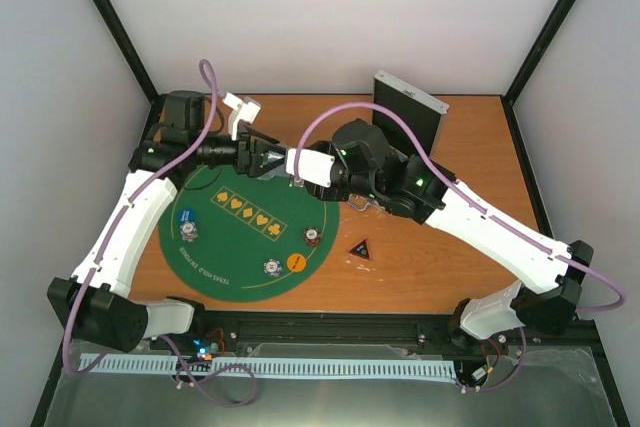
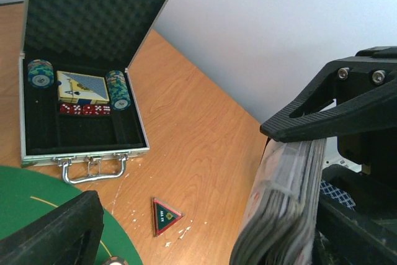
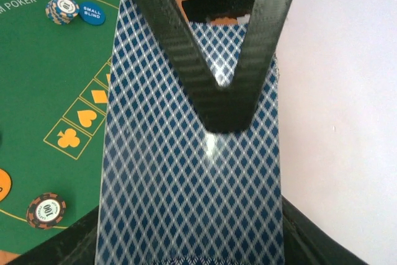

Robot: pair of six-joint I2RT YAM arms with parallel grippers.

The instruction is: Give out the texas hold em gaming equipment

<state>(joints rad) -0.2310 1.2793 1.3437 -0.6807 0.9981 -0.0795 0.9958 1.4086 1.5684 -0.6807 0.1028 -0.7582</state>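
My right gripper [image 3: 192,231] is shut on a deck of playing cards [image 3: 186,178], gripped by its edges, the blue diamond back facing its camera. In the left wrist view the deck [image 2: 282,206] shows edge-on. My left gripper [image 2: 211,231] stands open around it, one finger [image 3: 226,100] lying across the card back and the other finger [image 2: 53,234] far off. Both grippers meet above the back of the green mat [image 1: 250,242]. On the mat lie a blue chip stack [image 1: 188,233], a blue disc [image 1: 186,215], a red chip [image 1: 313,236], a white chip [image 1: 271,267] and an orange disc [image 1: 296,262]. The black triangular marker [image 1: 361,248] lies on the wood.
The silver case [image 2: 80,153] stands open at the back right of the table, holding two chip stacks, a card box and red dice. Its lid [image 1: 410,112] is upright behind my right arm. Grey walls close in the table on three sides.
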